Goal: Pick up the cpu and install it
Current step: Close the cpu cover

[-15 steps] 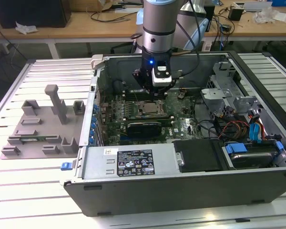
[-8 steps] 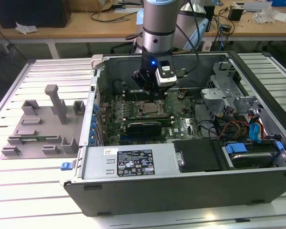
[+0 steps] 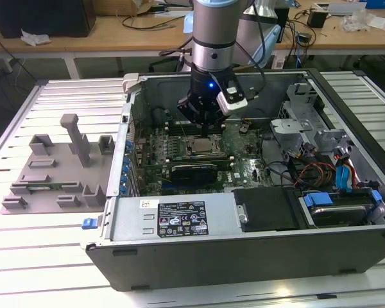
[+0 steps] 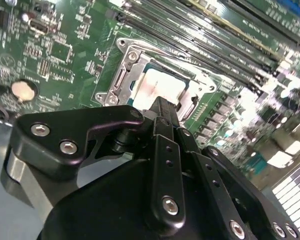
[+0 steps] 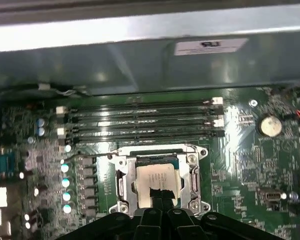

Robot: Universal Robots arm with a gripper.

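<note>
Inside the socket (image 5: 121, 186), the pale silver square cpu (image 5: 157, 176) lies flat; claw (image 5: 163, 196) together just over it.

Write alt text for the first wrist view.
The cpu lies inside its metal-framed socket on the green motherboard, with the black gripper overlapping one edge of it. Long memory slots run between the socket and the grey case wall.

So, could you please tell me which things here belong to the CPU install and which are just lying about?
Job: cpu, lying in the socket; gripper just above it.
Lying about: memory slots; coin battery; grey fixture plate; cables.
</note>
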